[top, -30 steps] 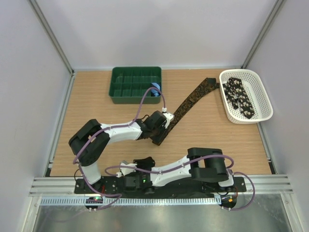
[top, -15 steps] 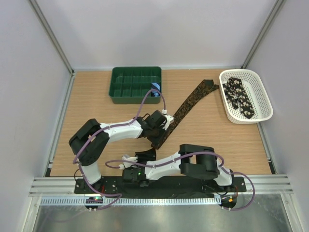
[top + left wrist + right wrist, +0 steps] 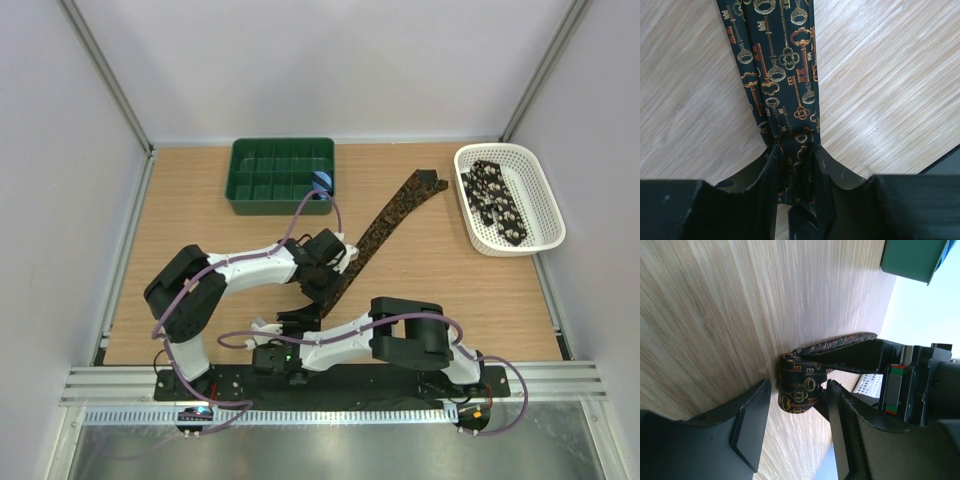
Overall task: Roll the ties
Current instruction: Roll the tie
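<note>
A dark tie with tan-orange key prints (image 3: 385, 217) lies diagonally on the wooden table from the back right to the middle. My left gripper (image 3: 322, 283) is shut on its near end, where the tie (image 3: 780, 75) is folded between the fingers. My right gripper (image 3: 300, 318) is open just in front of it. In the right wrist view the folded tie end (image 3: 800, 385) sits between my open fingers (image 3: 747, 425), apart from both. A black tie with pale spots (image 3: 494, 199) lies in the white basket (image 3: 540, 190).
A green compartment tray (image 3: 280, 173) stands at the back, with a small blue striped roll (image 3: 322, 182) in its right corner. The white basket stands at the back right by the wall. Both arm bases are at the near edge.
My left gripper has drawn the tie's near end a little toward the front. My right gripper has moved up from the near edge to the folded end.
</note>
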You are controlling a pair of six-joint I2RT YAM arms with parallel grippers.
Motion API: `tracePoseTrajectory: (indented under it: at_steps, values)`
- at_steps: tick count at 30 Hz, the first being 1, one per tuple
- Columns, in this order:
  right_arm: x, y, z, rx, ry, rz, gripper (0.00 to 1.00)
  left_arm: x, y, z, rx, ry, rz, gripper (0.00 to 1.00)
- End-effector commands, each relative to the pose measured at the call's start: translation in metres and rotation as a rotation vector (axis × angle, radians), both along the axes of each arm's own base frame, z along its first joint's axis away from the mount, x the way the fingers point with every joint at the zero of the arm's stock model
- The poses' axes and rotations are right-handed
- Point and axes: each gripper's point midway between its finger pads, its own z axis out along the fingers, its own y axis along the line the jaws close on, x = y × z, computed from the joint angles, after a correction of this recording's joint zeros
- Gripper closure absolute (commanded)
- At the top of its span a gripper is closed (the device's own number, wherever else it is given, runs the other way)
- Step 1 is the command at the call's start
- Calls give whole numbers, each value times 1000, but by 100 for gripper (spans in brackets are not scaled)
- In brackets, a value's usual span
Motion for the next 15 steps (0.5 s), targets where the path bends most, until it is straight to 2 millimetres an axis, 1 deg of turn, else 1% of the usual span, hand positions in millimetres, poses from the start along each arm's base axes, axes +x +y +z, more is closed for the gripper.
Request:
tracePoseTrajectory:
  at_steps: [1, 2, 4, 6, 10, 11, 12, 13, 14, 15]
  values:
    - [2, 6, -10, 14, 21, -3, 46, -14, 3, 1, 22, 78, -9, 67]
    - [4, 5, -13, 6, 19, -9, 46, -15, 3, 1, 21, 81, -9, 67]
    - [5, 2, -14, -3, 18, -16, 54, -16, 5, 0, 32, 82, -9, 68]
    - [7, -3, -18, -16, 20, -27, 55, -17, 8, 0, 42, 84, -9, 67]
    - [9, -7, -20, -28, 16, -37, 64, -18, 8, 0, 49, 96, -9, 67]
    - [9, -7, -20, -25, 15, -39, 67, -18, 8, 1, 49, 97, -11, 67]
    - [9, -6, -19, -20, 13, -40, 78, -19, 9, 0, 54, 103, -10, 67]
    - [9, -5, -16, -6, 12, -42, 85, -19, 10, 0, 58, 103, -10, 66]
    - [9, -3, -14, 7, 15, -44, 96, -17, 8, 3, 55, 93, -8, 63]
    - [9, -2, -13, 21, 19, -44, 98, -15, 8, 4, 55, 83, -6, 62]
